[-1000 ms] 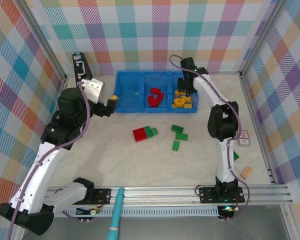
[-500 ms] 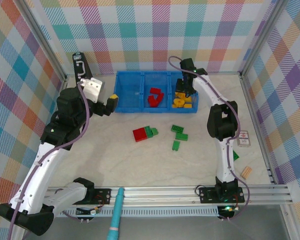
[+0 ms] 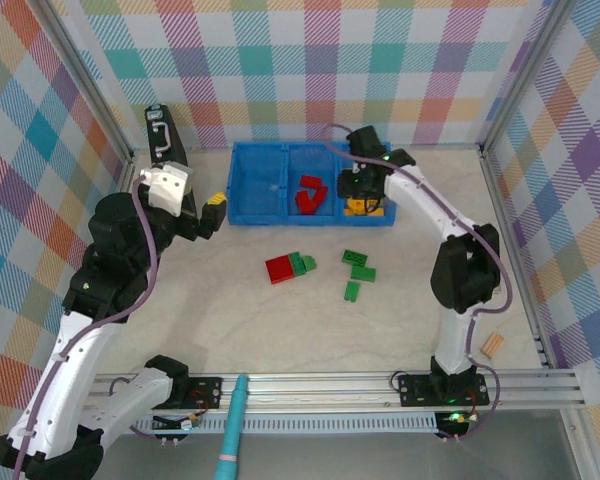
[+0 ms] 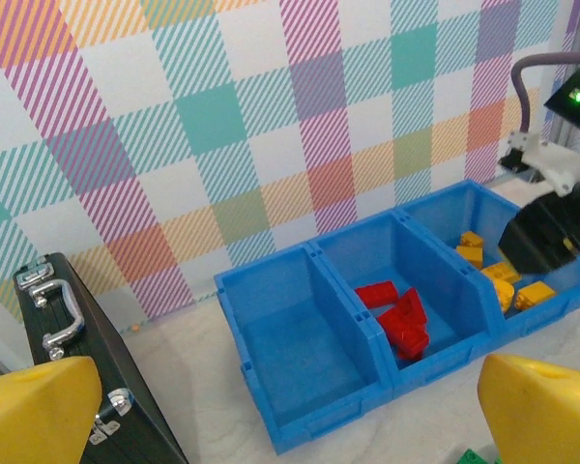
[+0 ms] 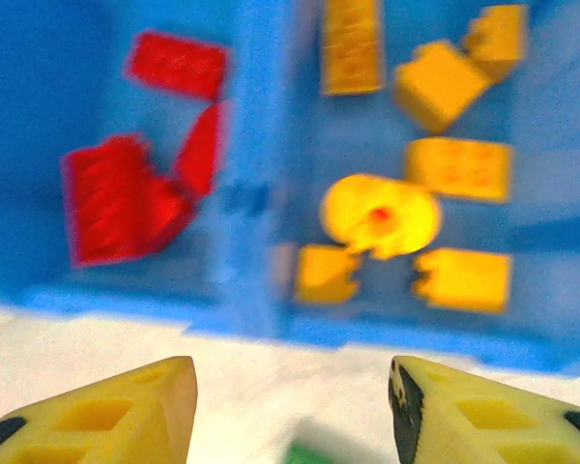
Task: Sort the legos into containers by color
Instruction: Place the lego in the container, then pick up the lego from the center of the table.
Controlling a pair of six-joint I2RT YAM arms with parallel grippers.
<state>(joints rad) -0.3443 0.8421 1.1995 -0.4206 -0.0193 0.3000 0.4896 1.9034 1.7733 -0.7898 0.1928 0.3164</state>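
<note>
Tabletop [image 3: 280, 330] pale, speckled, plaid walls [image 3: 280, 70], blue tray [image 3: 260, 192] at back

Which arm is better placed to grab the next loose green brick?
Probably right: the right gripper is open and empty over the tray, three green bricks lying close by. The left gripper, also open, sits farther off, past the tray's left end.

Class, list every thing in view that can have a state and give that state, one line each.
Left hand, open, empty.
Right hand, open, empty.
Blue tray, left compartment empty, middle holds red bricks, right holds yellow-orange pieces.
Black case, shut.
Green bricks, loose on the table, unsorted.
Large red brick, on the table, unsorted.
</note>
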